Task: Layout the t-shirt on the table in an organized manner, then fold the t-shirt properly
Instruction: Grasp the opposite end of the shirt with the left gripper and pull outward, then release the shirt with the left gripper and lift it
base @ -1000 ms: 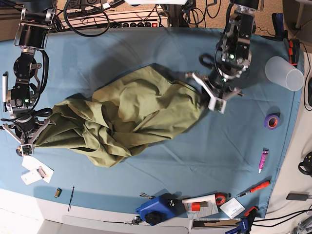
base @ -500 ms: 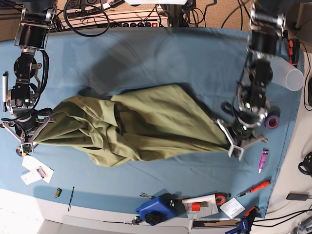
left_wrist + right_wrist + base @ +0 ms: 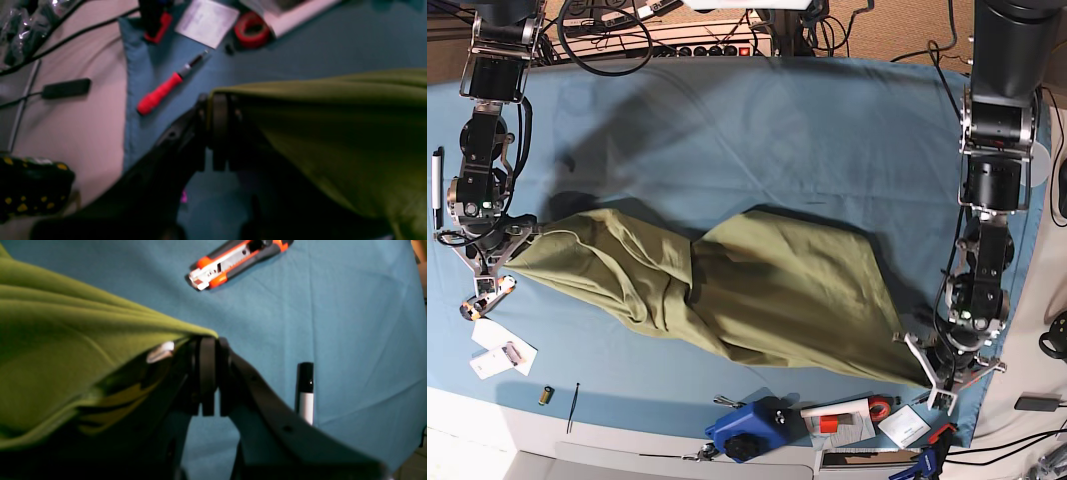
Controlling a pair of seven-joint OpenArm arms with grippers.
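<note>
Blue tabletop (image 3: 757,120) carries the olive t-shirt (image 3: 757,290), stretched across its near half
Left fingers (image 3: 217,133) pinch its right corner; right fingers (image 3: 208,380) pinch its left corner

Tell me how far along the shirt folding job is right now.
Done: both end effectors, left and right, are shut on opposite ends of the olive-green cotton t-shirt. In hand: stretching it across the light-blue cloth-draped table. Left: it's twisted and bunched mid-length, so flattening and all folds remain.
</note>
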